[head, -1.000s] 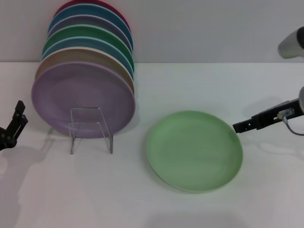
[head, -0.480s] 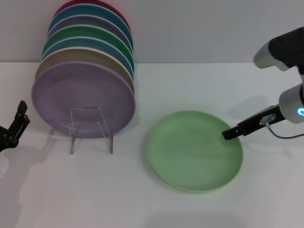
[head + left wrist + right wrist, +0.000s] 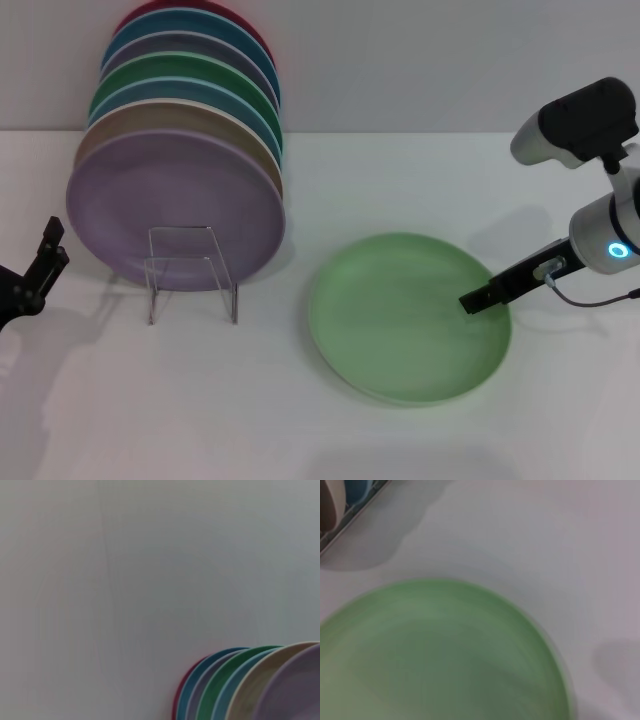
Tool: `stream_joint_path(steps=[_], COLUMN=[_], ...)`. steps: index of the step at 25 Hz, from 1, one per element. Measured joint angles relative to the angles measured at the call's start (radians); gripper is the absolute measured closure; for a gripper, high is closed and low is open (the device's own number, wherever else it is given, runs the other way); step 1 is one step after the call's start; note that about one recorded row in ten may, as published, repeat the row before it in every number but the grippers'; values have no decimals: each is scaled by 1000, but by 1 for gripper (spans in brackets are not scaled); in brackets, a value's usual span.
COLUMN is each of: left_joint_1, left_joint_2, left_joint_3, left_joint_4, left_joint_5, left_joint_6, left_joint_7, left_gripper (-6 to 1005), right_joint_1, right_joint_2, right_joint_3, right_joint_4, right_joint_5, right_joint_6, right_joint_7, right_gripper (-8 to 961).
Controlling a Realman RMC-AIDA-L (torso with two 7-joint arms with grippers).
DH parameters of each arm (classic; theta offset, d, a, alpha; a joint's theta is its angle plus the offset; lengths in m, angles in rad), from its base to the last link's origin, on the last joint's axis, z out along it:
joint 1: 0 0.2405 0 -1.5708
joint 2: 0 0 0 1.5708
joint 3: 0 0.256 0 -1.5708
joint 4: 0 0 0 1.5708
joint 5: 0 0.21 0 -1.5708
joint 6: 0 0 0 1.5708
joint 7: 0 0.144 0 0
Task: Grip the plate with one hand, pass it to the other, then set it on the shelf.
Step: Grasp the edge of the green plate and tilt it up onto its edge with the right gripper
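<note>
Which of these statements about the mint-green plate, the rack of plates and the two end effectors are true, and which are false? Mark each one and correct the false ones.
1. The round, matte, light mint-green plate lies flat on the white table. True.
2. The right end effector is over the plate's right-hand part. True.
3. The mint-green plate stands in the clear acrylic rack. False: it lies on the table, to the right of the rack.
4. The left end effector holds the lilac plate. False: it is at the table's left edge, apart from every plate.
5. The lilac plate is the frontmost of the upright stack. True.
</note>
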Motion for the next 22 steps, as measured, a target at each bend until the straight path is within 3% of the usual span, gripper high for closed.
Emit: stream_joint_path(steps=[13, 18, 21, 22], left_joint_1=[-3, -8, -10, -10], left_joint_2=[0, 0, 0, 0], left_joint_3=[13, 13, 19, 29], left_joint_4=[-3, 1, -3, -5], left_joint_5=[-2, -3, -2, -2], left_joint_6=[-3, -9, -28, -34], left_joint_7=[1, 1, 1, 3], left_gripper=[234, 237, 239, 239], right_joint_1=[14, 15, 17, 18], right_joint_2=[0, 0, 1, 1], right_joint_3=[-5, -8, -8, -8], right_joint_4=[-28, -35, -37, -41], right_joint_5=[-13, -13, -14, -14], right_joint_6=[-9, -11, -14, -16], right_joint_7=[35, 35, 35, 36], right_gripper=[208, 430, 663, 678])
